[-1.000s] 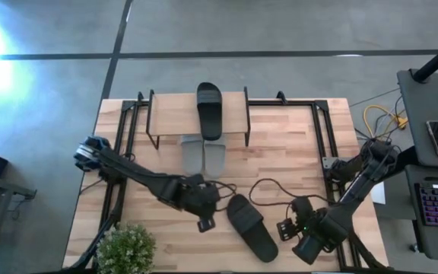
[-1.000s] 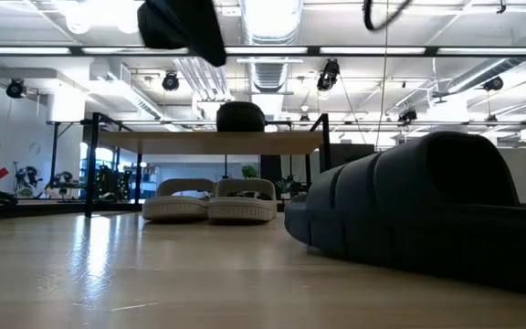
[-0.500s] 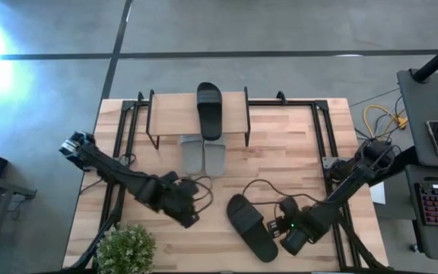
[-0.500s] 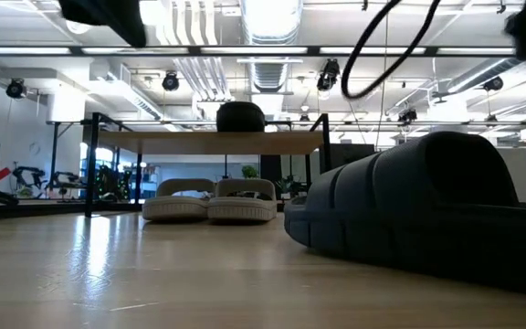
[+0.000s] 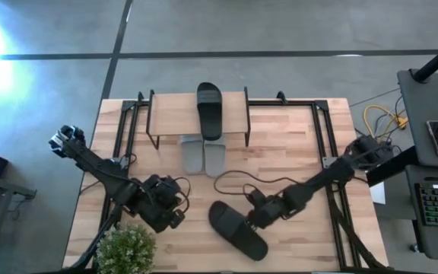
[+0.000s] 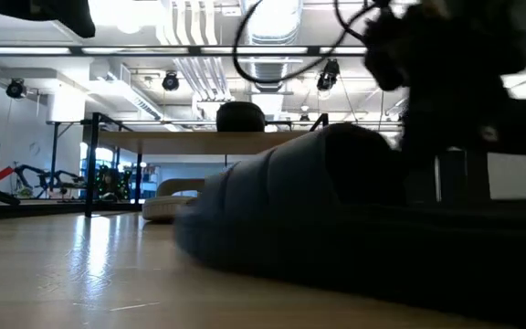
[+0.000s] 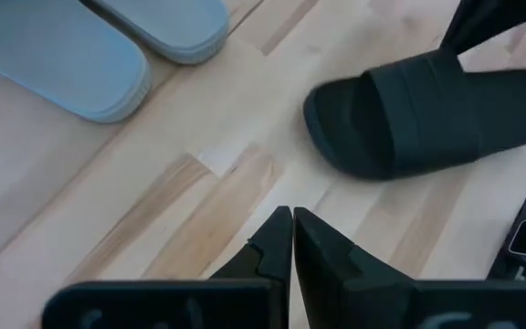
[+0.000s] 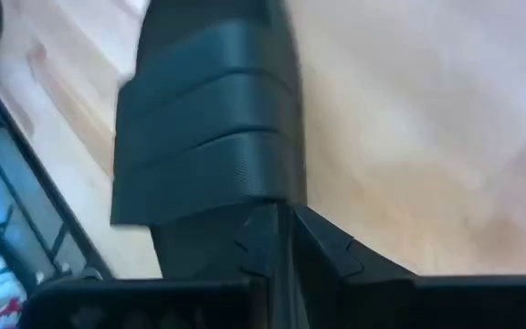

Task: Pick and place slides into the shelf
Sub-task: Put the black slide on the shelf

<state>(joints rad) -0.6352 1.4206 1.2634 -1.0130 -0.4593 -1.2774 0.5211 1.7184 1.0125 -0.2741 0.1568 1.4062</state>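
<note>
A black slide (image 5: pixel 236 229) lies flat on its sole on the table near the front edge; it fills the low view (image 6: pixel 336 215). My right gripper (image 5: pixel 255 218) is shut and stands at this slide's right side. My left gripper (image 5: pixel 171 214) is shut and empty above the bare table, left of the slide; the slide also shows in the left wrist view (image 7: pixel 427 110). A second black slide (image 5: pixel 209 109) lies on the shelf's plank top (image 5: pixel 173 114). Two light grey slides (image 5: pixel 204 157) lie side by side on the table at the shelf's front, partly under it. My right gripper touches the black slide with its shut fingertips (image 8: pixel 277 228), just behind the ribbed strap (image 8: pixel 208 137), on the slide's right side. The fingers come slanting down from the table's right. The slide stays flat on the table.
A potted plant (image 5: pixel 128 247) stands at the front left corner, close to my left gripper. A black cable (image 5: pixel 238 181) loops over the table between the grey slides and my right arm. Black frame rails (image 5: pixel 327 129) run along both sides of the table.
My right gripper has gone toward the table's left edge, reached the black slide and pushed it: the slide has slid left along the table and turned a little. My left gripper has drawn back toward the left and near edges, away from the slide.
</note>
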